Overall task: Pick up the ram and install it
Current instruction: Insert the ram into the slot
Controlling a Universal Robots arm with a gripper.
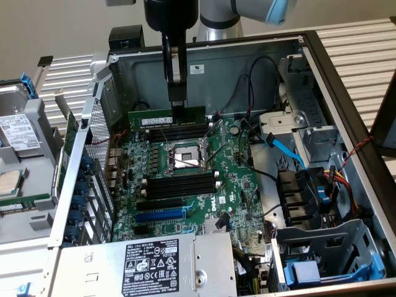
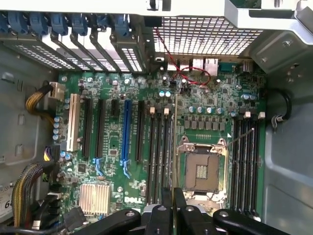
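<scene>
You have the ram (image 1: pixel 154 117) in the gripper (image 1: pixel 178 106). The stick hangs on edge with its long side level. The fingers come down on its top edge a little to the exterior view's right of its middle. They are drawn almost together and pinch the thin green board between them. In the wrist view the fingers (image 2: pixel 182 211) stand just as narrow, over the motherboard (image 2: pixel 122 196).

You hold one ram, and it is up off the motherboard (image 1: pixel 238 185), not seated in any slot. From the wrist the gripper (image 2: pixel 173 201) sits over the strip between a bank of black slots and the processor socket. Which slot the stick is lined up with, you cannot tell.

Counting from the near side in the exterior view:
- There is one power supply (image 1: pixel 148 266) with a black label.
- Next comes one blue slot (image 1: pixel 159 215).
- The near bank (image 1: pixel 179 187) has four long black memory slots, all bare.
- There is one processor socket (image 1: pixel 185 158), open.
- The far bank (image 1: pixel 179 132) lies just behind the socket and is partly covered by the hanging ram, so you can make out only some of its slots here.

The wrist view shows a full four slots in the bank (image 2: pixel 247 166) on the socket's other side.
</scene>
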